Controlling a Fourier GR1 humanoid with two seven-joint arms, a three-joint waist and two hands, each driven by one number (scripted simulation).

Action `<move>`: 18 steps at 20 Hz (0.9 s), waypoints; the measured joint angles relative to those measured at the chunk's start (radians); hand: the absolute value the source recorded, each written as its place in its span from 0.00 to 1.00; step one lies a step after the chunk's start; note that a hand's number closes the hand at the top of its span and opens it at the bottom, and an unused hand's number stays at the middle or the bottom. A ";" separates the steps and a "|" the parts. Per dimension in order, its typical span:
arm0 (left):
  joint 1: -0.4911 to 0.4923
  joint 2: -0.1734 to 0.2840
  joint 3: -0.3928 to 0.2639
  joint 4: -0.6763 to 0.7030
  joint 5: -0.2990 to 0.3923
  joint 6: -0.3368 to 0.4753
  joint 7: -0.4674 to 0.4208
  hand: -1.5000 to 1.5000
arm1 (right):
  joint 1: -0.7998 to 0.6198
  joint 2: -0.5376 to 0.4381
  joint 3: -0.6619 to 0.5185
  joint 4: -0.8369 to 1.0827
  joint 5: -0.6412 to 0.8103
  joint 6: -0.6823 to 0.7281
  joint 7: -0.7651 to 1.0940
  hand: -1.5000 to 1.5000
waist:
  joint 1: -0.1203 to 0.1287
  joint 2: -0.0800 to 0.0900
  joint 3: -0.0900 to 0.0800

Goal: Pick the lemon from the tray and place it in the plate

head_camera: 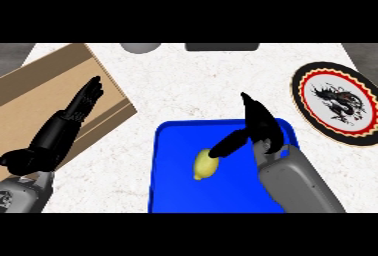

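Note:
A yellow lemon [204, 165] lies on the blue tray [177, 195] in the lower middle of the head view. My right hand [260, 126] hovers over the tray's right half with its fingers straight, pointing away from me. Its thumb [227, 145] stretches down-left and its tip reaches the lemon's upper right end. The round plate [338, 102], with a black and red rim and a dark dragon figure on white, sits at the right edge of the counter. My left hand [65, 125] rests open at the left, fingers pointing up over a brown cardboard box.
A brown cardboard box [52, 95] lies slanted at the upper left. A grey round object [141, 47] and a dark flat object [221, 46] sit at the counter's far edge. White speckled counter lies between the tray and the plate.

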 measured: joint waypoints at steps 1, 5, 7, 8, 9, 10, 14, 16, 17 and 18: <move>0.001 0.000 0.001 -0.005 -0.001 -0.001 0.005 0.50 | 0.007 0.005 -0.004 -0.006 0.000 0.007 0.000 0.00 | 0.000 0.000 0.000; 0.012 -0.005 0.005 -0.014 -0.007 -0.010 0.002 0.50 | -0.004 0.027 -0.034 0.008 -0.012 0.036 -0.001 0.00 | 0.007 0.003 0.001; 0.002 -0.008 0.011 -0.011 -0.010 -0.013 0.006 0.50 | 0.009 0.025 -0.040 0.005 -0.021 0.053 -0.004 0.00 | 0.006 0.004 0.001; 0.003 -0.012 0.011 -0.003 -0.014 -0.014 -0.001 0.50 | 0.011 0.026 -0.043 0.008 -0.030 0.061 -0.004 0.00 | 0.007 0.005 0.001; 0.007 -0.011 0.013 -0.011 -0.015 -0.015 0.001 0.50 | 0.023 0.032 -0.036 0.013 -0.030 0.065 -0.006 0.00 | 0.009 0.005 0.001; 0.017 -0.012 0.011 -0.018 -0.020 -0.017 -0.005 0.50 | 0.038 0.042 -0.026 0.016 -0.026 0.066 -0.007 0.00 | 0.011 0.005 0.001; 0.011 -0.012 0.026 -0.013 -0.018 -0.033 0.000 0.50 | 0.067 0.075 -0.007 0.021 -0.019 0.078 -0.006 0.00 | 0.010 0.006 0.002; 0.004 -0.023 0.026 0.000 -0.029 -0.033 -0.007 0.50 | 0.072 0.086 -0.007 0.047 -0.018 0.083 -0.013 0.00 | 0.012 0.008 0.002; -0.006 -0.025 0.029 -0.002 -0.029 -0.034 0.002 0.50 | 0.075 0.089 -0.009 0.055 -0.022 0.088 -0.015 0.00 | 0.012 0.008 0.002; -0.012 -0.033 0.025 -0.004 -0.037 -0.028 0.009 0.50 | 0.089 0.100 0.002 0.060 -0.016 0.089 -0.016 0.00 | 0.011 0.008 0.002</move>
